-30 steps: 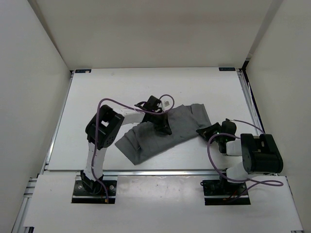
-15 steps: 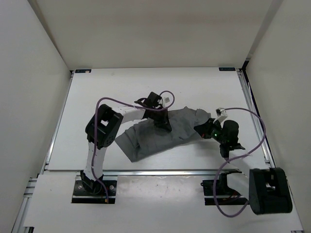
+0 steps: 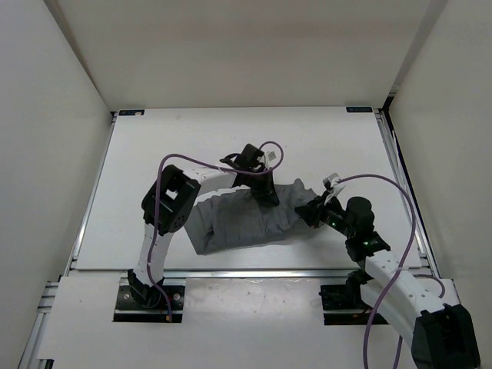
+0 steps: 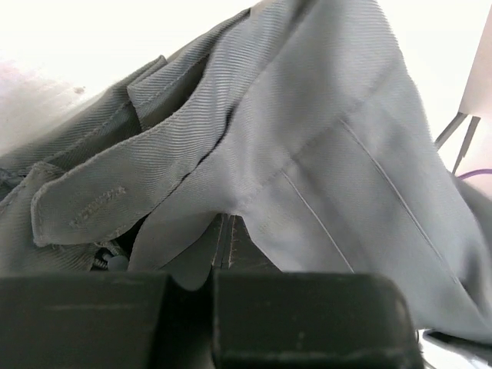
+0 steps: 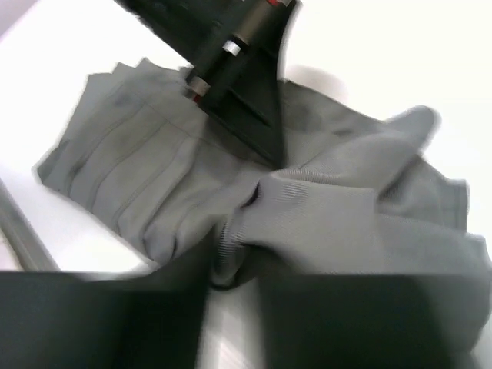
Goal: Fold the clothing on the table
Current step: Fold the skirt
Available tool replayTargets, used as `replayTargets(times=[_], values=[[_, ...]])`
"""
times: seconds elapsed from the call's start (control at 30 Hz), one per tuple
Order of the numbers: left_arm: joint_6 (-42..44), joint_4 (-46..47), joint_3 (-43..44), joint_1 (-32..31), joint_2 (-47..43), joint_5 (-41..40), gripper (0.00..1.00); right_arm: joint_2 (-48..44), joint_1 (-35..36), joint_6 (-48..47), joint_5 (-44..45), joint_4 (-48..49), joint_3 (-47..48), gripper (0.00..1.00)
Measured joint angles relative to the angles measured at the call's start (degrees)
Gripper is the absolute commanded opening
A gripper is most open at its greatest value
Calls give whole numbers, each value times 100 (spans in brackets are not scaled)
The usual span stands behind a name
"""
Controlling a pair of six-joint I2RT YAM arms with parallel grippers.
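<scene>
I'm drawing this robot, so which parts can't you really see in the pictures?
1. Top view: the left gripper covers the spot where it pinches the clothing.
2. Left wrist view: cloth fills the picture, so its whole shape is hidden.
3. Right wrist view: everything is blurred, and the right gripper blocks the bottom.

Plain white walls (image 3: pixel 246 54) boxed it in on three sides (soft, even light all over), and a metal rail (image 3: pixel 396 169) ran down the right.
</scene>
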Motion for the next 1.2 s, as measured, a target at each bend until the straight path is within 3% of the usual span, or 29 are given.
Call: replayTargets(times=[0.1,0.13,0.17,0.37,0.5,0.63,0.7,1.2], values=[[-37,22,-4,22,0,-20,0,-162,-291,177,46,-398,0,87],[-39,15,-4,46,0,-22,0,-221,-474,260,22,-553,-4,97],[-39,17,-4,57,0,-31,0,-271,-649,382,11,-682,-11,100],[-83,50,-22,81,0,-61,0,-249,-1814,1036,-555,-1447,-133,99],[-79,26,-24,35,0,-59,0,592,-2144,1377,-992,-1515,-131,99],[-55,-46,-24,11,0,-59,0,1757,-3359,2090,-1867,-1274,-103,99],[-35,-66,-24,17,0,-57,0,1910,-3679,2455,-2072,-1141,-109,99],[72,-234,-26,96,-4,96,0,2170,-3866,4367,-2166,-688,-483,100]])
